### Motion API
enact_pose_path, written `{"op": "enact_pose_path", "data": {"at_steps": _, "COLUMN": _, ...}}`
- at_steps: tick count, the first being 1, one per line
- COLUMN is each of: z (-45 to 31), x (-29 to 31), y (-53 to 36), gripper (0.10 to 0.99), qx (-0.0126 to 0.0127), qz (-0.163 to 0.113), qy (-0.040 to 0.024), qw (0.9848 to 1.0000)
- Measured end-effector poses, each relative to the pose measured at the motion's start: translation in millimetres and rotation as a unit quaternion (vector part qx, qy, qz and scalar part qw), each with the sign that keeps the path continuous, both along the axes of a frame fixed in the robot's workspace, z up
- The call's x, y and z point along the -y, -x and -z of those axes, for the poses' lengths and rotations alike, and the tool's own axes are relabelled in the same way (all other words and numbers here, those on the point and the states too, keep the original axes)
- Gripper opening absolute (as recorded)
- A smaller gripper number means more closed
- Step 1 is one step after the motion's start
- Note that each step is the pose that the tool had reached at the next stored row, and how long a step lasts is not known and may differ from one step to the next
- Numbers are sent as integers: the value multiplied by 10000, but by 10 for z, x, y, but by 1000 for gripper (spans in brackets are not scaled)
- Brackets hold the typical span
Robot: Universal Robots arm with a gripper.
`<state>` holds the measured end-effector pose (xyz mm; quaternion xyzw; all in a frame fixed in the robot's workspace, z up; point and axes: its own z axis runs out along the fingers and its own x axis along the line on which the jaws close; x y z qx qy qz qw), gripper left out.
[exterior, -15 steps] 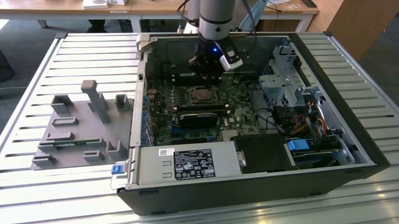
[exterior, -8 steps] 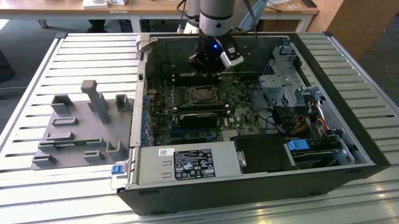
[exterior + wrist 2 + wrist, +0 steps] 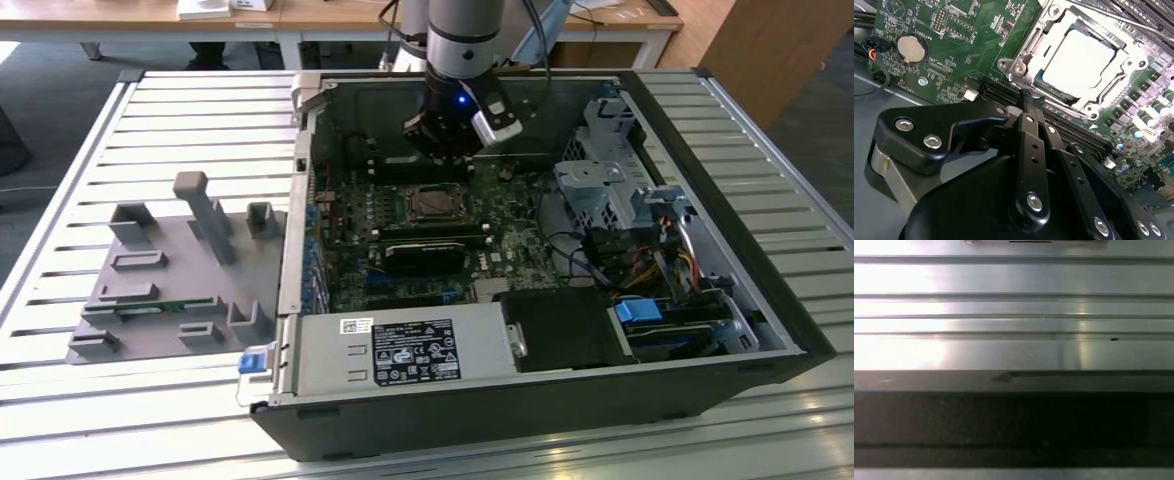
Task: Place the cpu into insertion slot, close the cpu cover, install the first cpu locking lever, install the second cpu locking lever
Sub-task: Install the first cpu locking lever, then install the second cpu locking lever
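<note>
The cpu (image 3: 1081, 60) lies flat in its socket on the green motherboard (image 3: 979, 35), its pale top showing through the window of the cpu cover (image 3: 1050, 26), which is down over it. A thin metal lever rod (image 3: 1124, 22) runs along one side of the socket. My gripper (image 3: 1028, 100) hovers just short of the socket's edge, its black fingers (image 3: 1030, 140) shut together with nothing between them. In the exterior view the gripper (image 3: 443, 152) hangs inside the open computer case, just behind the cpu (image 3: 430, 204).
A black card (image 3: 424, 255) sits in front of the socket. A power supply (image 3: 400, 352) is at the case's near side and a drive cage (image 3: 601, 185) at the exterior view's right. A grey fixture (image 3: 174, 280) rests on the slatted table (image 3: 1014, 305). A coin battery (image 3: 912, 47) is on the board.
</note>
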<state>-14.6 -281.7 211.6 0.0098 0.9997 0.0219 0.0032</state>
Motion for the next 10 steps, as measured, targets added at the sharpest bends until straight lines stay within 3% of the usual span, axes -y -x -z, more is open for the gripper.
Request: {"op": "enact_pose_path", "data": {"at_steps": 10, "z": 0, "x": 24, "y": -7, "gripper": 118, "qx": 0, "qz": 0, "qy": 1, "qw": 10000}}
